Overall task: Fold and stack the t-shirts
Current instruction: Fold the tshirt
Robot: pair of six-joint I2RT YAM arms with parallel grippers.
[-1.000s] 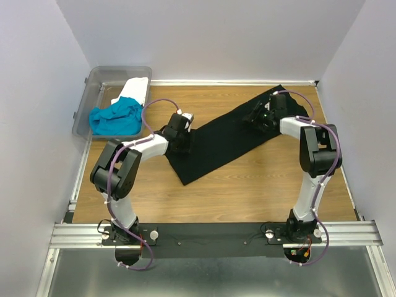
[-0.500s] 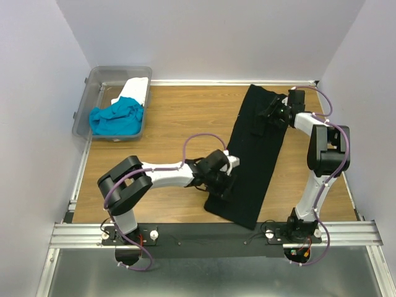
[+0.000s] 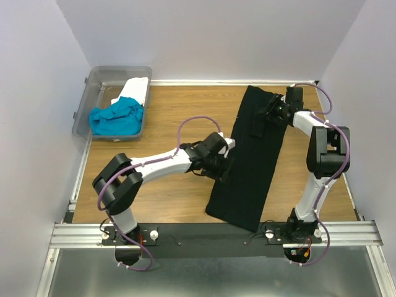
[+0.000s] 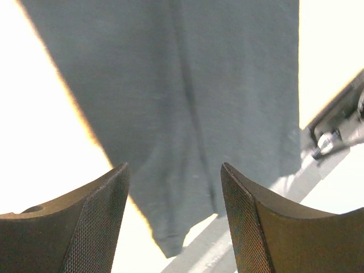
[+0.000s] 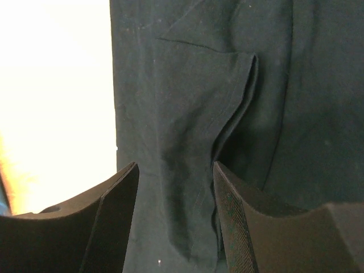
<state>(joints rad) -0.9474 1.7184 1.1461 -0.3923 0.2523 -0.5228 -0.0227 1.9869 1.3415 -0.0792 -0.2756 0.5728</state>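
The black t-shirt (image 3: 250, 176) lies folded into a long narrow strip, running from the far right of the table to its near edge. My left gripper (image 3: 224, 167) hovers at the strip's left edge, about midway along. In the left wrist view it (image 4: 173, 222) is open, nothing between its fingers, with the cloth (image 4: 199, 85) below. My right gripper (image 3: 260, 124) is over the strip's far part. It (image 5: 175, 222) is open above a raised crease in the black cloth (image 5: 187, 114). The turquoise t-shirt (image 3: 116, 117) and the white t-shirt (image 3: 136, 88) lie bunched in the bin.
A clear plastic bin (image 3: 83, 105) stands at the far left corner of the wooden table (image 3: 167, 111). The metal rail (image 3: 210, 234) carrying the arm bases runs along the near edge, and the strip's near end reaches it. Walls close in on three sides.
The black strip has swung from a diagonal to nearly lengthwise. My left gripper carried its near end towards the rail, then drew back a little and opened wider. The right gripper shifted farther back.
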